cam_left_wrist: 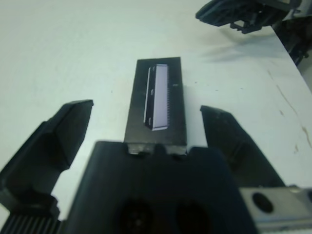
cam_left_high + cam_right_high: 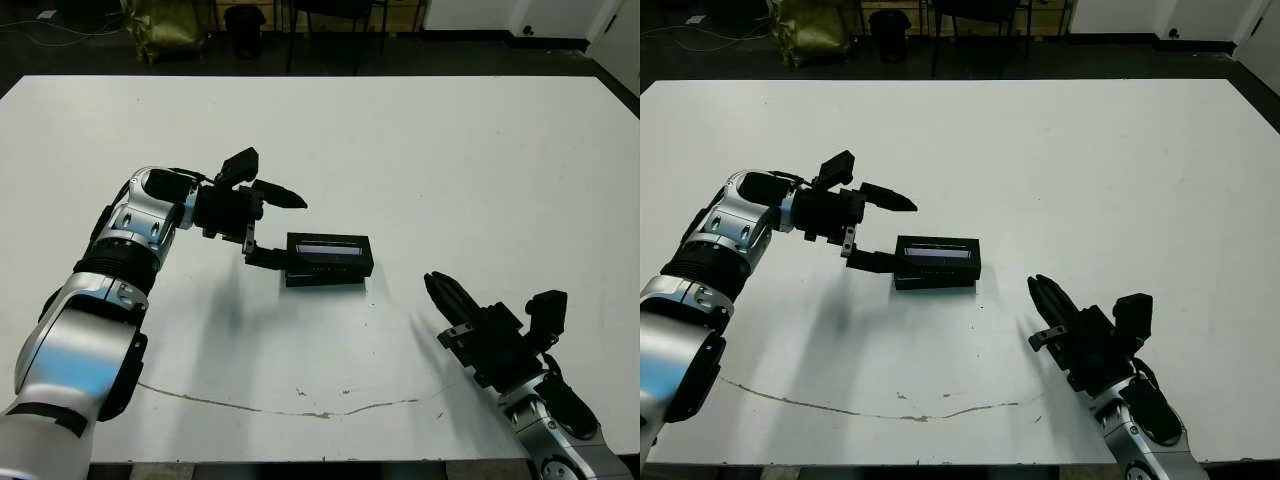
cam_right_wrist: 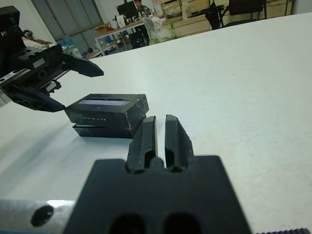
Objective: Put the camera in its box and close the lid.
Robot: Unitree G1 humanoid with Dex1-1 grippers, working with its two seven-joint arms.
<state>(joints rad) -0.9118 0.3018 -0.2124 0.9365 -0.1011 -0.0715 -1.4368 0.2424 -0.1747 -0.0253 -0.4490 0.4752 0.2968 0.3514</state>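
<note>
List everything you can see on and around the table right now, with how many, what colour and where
Flat black rectangular lid with a grey-lavender strip: one, sitting on the box, mid-table.
Shallow black box: one, under the lid, only its lower edge showing.
White table: one, a thin brownish line near its front edge.
Yellow-green bag: one, on the floor beyond the table.
Left gripper: black, open, at the lid's left end.
Right gripper: black, shut, front right, apart from the lid.

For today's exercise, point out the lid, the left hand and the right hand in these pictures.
lid (image 2: 329, 246): left eye view, on its pale strip.
left hand (image 2: 286, 228): left eye view, between its open fingertips.
right hand (image 3: 161, 123): right wrist view, between its shut fingertips.
</note>
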